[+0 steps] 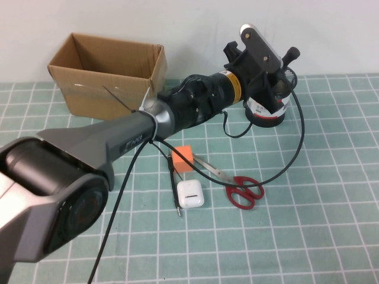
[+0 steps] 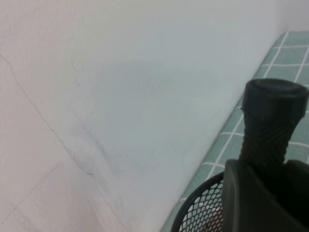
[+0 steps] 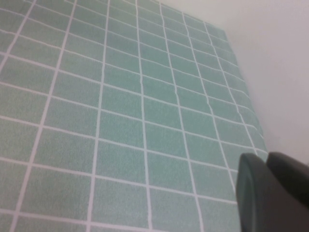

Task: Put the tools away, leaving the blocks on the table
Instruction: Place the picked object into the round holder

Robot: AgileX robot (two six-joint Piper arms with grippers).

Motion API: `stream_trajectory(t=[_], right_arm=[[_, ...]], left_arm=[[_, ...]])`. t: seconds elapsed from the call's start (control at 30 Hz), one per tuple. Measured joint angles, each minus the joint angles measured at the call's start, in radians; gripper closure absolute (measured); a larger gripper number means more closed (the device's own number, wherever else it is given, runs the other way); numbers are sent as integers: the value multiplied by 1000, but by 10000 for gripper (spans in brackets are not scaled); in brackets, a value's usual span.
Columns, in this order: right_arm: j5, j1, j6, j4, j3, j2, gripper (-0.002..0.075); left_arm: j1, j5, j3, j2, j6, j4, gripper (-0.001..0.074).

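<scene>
Teal gridded tabletop (image 1: 331,236) under a white wall; left claw (image 1: 283,62) grips the ribbed black-handled screwdriver (image 2: 270,130) over a mesh cup (image 1: 269,109) far right; right claw (image 3: 275,193) clenched, empty.

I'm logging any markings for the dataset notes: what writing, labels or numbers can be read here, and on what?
Left arm: small pale lettering on its grey casing, too blurred to read.
Mesh pen cup: a white and red label, too small to read.
Yellow band near the left gripper: nothing legible.
Nothing else carries text.
</scene>
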Motion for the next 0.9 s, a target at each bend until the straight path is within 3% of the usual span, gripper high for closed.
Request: stream_trajectory(t=[0.27, 0.73, 0.9], right_arm=[[0, 0, 0, 0, 0, 0, 734], [0, 0, 0, 0, 0, 0, 734], [0, 0, 0, 0, 0, 0, 734]], left_arm=[[0, 0, 0, 0, 2, -4, 529], [2, -42, 0, -2, -9, -14, 522], [-1, -5, 0, -54, -156, -11, 524]])
